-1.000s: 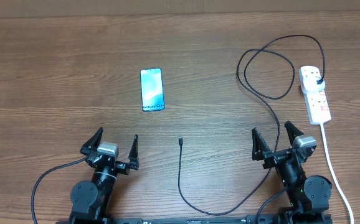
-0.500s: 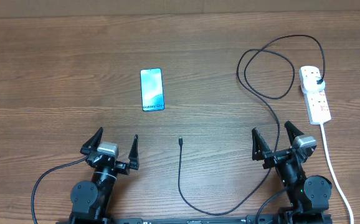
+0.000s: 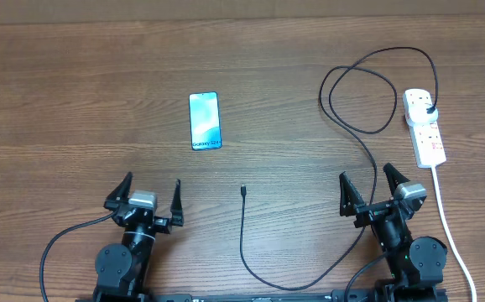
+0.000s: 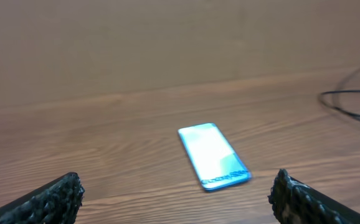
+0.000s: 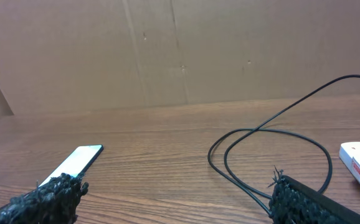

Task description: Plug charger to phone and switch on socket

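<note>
Left gripper (image 3: pixel 152 181) hangs raised, jaws spread wide, aimed at the phone (image 3: pixel 205 122); right gripper (image 3: pixel 364 173) mirrors it, jaws spread, empty, the charger (image 3: pixel 242 222) running close by

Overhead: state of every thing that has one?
phone: screen lit, flat on table, nothing plugged in.
charger: plug in the socket, connector tip loose on table, apart from phone.
socket: charger plug inserted; switch position too small to tell.
left gripper: jaws open, empty.
right gripper: jaws open, empty.
</note>
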